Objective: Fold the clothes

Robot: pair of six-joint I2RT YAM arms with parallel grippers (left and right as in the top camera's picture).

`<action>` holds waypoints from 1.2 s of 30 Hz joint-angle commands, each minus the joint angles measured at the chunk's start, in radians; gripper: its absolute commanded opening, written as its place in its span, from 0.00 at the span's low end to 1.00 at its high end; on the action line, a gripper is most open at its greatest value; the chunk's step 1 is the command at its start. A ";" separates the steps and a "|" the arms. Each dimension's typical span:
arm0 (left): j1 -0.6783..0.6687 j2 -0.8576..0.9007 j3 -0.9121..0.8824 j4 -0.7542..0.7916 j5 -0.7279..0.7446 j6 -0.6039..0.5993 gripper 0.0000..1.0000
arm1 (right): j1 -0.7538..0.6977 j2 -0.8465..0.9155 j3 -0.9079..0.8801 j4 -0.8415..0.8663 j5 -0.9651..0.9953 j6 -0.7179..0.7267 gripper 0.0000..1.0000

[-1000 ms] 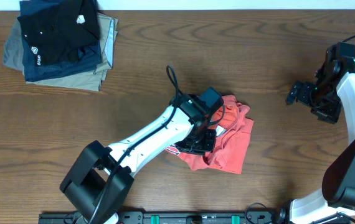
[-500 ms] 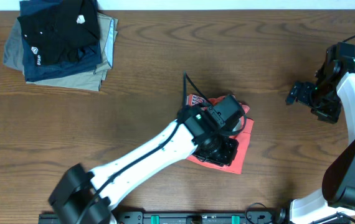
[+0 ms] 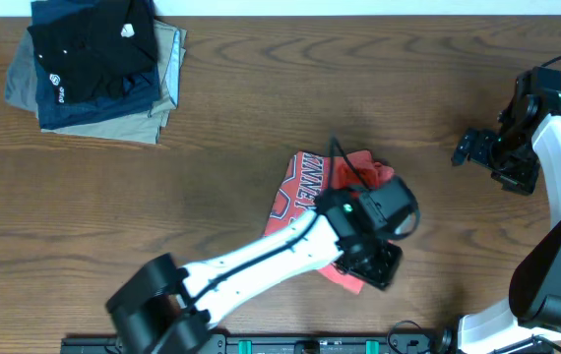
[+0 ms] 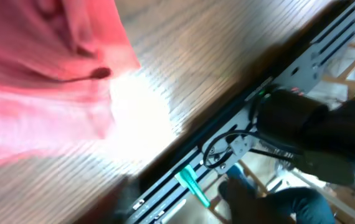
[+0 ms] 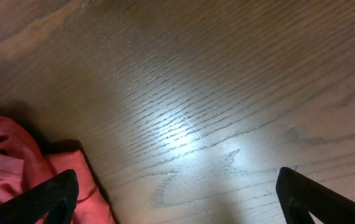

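The coral-red T-shirt [image 3: 305, 189] lies crumpled near the middle of the bench [image 3: 212, 128], a little toward the near edge. Part of its navy lettering faces up on the side toward the left edge. The left hand [image 3: 375, 263] sits over the near-right part of the T-shirt. The arm covers its fingers from above, and the left wrist view is smeared, showing red cloth, bare wood, the bench edge with its rail and the floor beyond, but the hand is opening, not clenched on fabric. The right hand [image 3: 469, 147] hangs near the right edge, well apart from the T-shirt. Its fingers are spread wide with nothing between them. A stack of folded garments [image 3: 93, 69] rests in the far-left corner, clear of the work.

The main risk, as I judge it, is that nothing pins the T-shirt. With the right hand idle, any pull by the left hand may drag the whole bundle across the smooth wood instead of turning one layer over. The cloth is already bunched, so a pinch could catch several layers or only a thin wrinkle. That would give a lumpy, skewed fold or a slip mid-move. A pull toward the near edge could also carry fabric over it.
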 commanded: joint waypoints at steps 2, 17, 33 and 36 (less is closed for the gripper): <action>-0.011 0.044 0.002 -0.006 0.006 0.001 0.60 | -0.001 -0.006 0.006 0.000 -0.003 0.003 0.99; 0.163 -0.005 0.013 0.026 -0.182 0.082 0.54 | -0.001 -0.006 0.006 0.000 -0.003 0.003 0.99; 0.172 0.189 0.013 0.221 -0.175 0.158 0.54 | -0.001 -0.006 0.006 0.000 -0.003 0.003 0.99; 0.164 0.189 0.013 0.252 -0.175 0.158 0.54 | -0.001 -0.006 0.006 0.000 -0.003 0.003 0.99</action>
